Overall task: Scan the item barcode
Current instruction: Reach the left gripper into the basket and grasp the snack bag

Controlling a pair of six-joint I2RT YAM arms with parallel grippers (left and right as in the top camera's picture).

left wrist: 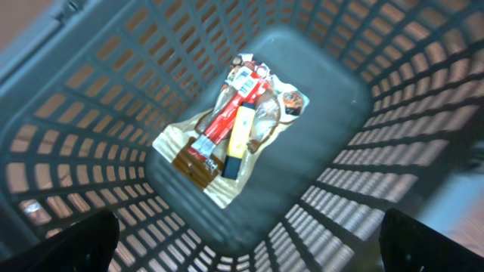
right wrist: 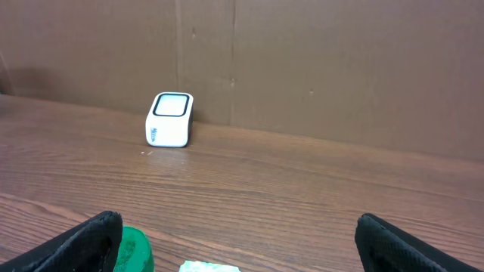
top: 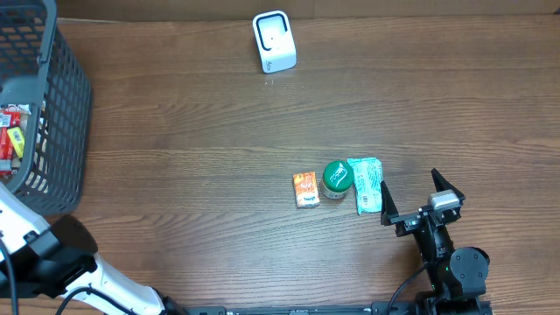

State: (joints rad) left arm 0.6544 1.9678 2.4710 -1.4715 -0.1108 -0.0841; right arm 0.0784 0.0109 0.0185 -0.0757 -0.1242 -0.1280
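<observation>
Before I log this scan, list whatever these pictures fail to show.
- Barcodes on the orange packet, green tub and white pouch: too small overhead.
- Tub and pouch, right wrist view: cut off by the bottom edge.
- Print on the pack in the basket, left wrist view: blurred.

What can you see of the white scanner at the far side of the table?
The scanner is a small white box with rounded corners, plastic by the look, with a dark-rimmed window on its upper face and a small bluish mark on one side. It stands alone on the wooden table near the back wall. Only the table touches it.
</observation>
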